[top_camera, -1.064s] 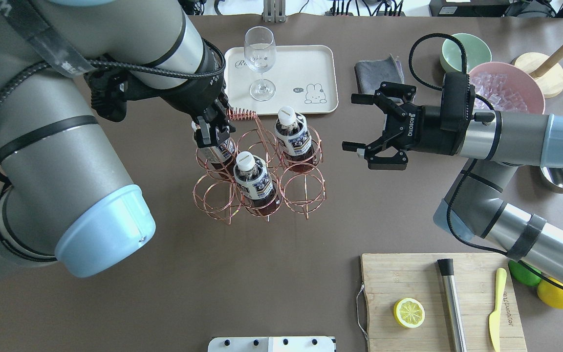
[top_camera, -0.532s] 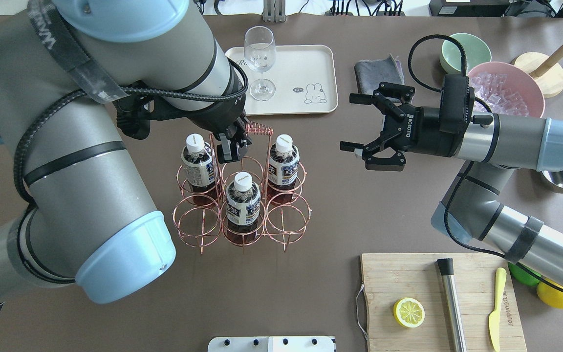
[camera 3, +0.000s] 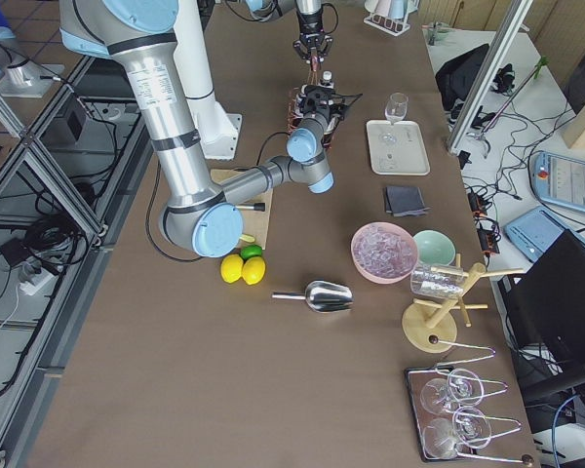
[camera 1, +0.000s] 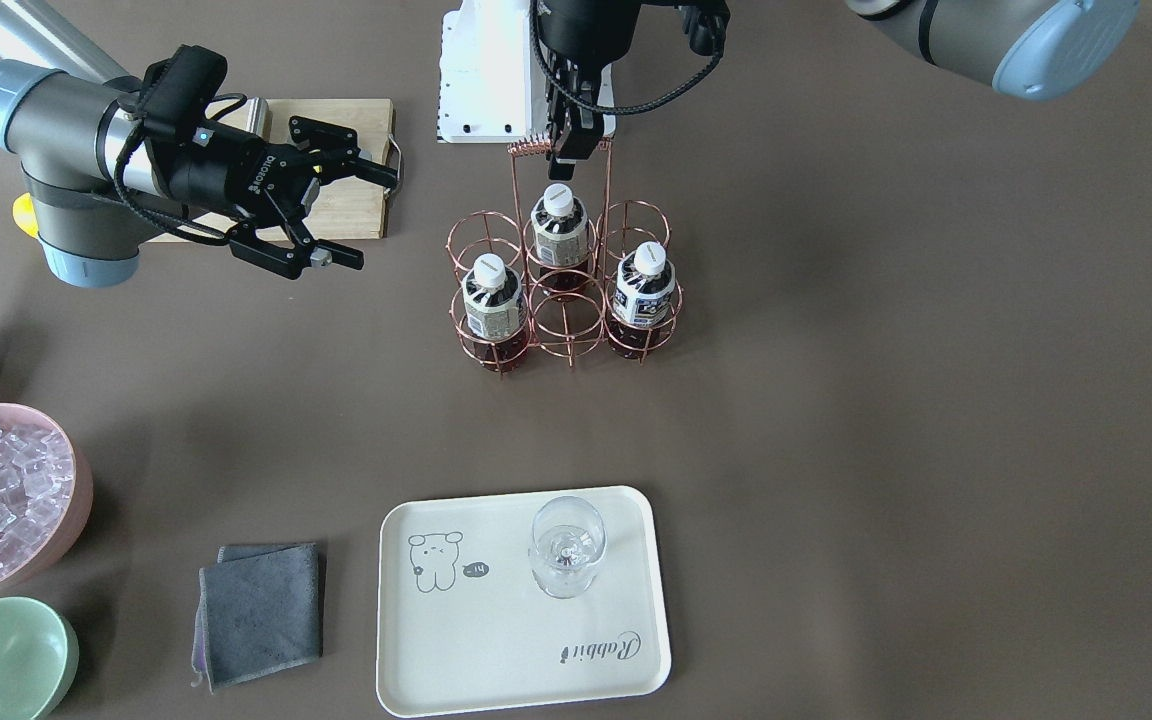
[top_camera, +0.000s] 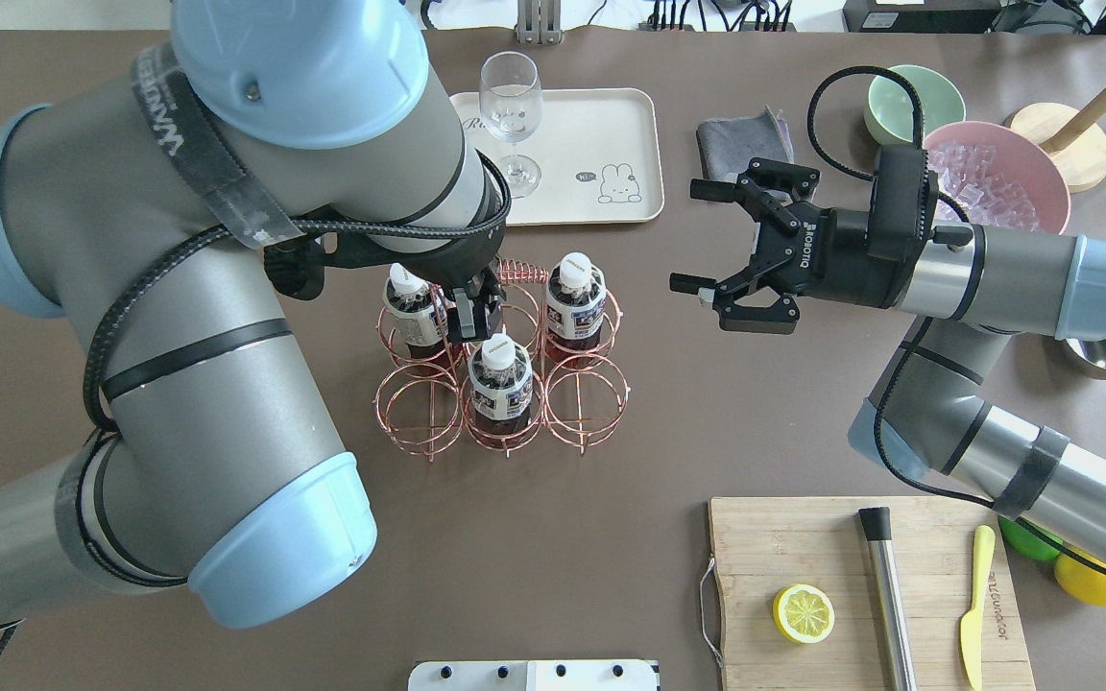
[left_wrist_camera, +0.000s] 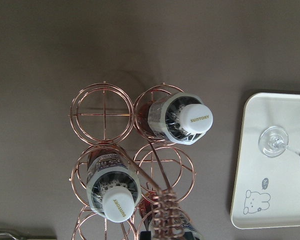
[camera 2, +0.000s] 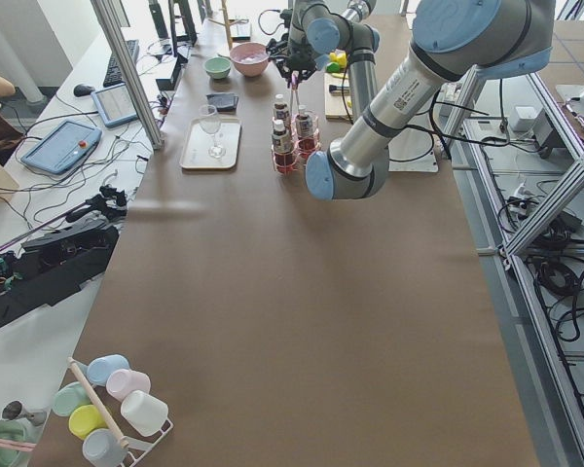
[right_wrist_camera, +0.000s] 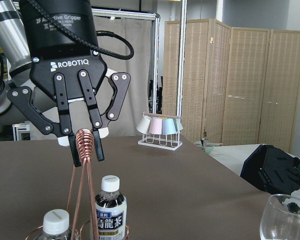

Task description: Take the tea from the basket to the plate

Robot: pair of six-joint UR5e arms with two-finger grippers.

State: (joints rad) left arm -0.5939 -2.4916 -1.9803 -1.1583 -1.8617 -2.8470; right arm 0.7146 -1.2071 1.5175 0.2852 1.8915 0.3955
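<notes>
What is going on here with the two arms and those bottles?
The left gripper is closed on the coiled handle of the basket, which holds three tea bottles in its cells. No bottle has been taken out yet. The right gripper hangs open beside the basket, holding nothing. The plate, where the tea should go, carries only a glass.

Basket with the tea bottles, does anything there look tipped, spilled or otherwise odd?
Nothing is spilled or tipped: the three tea bottles stand upright in the basket cells. One oddity: the left gripper has its fingers shut on the basket's coiled handle, not on a bottle.
</notes>
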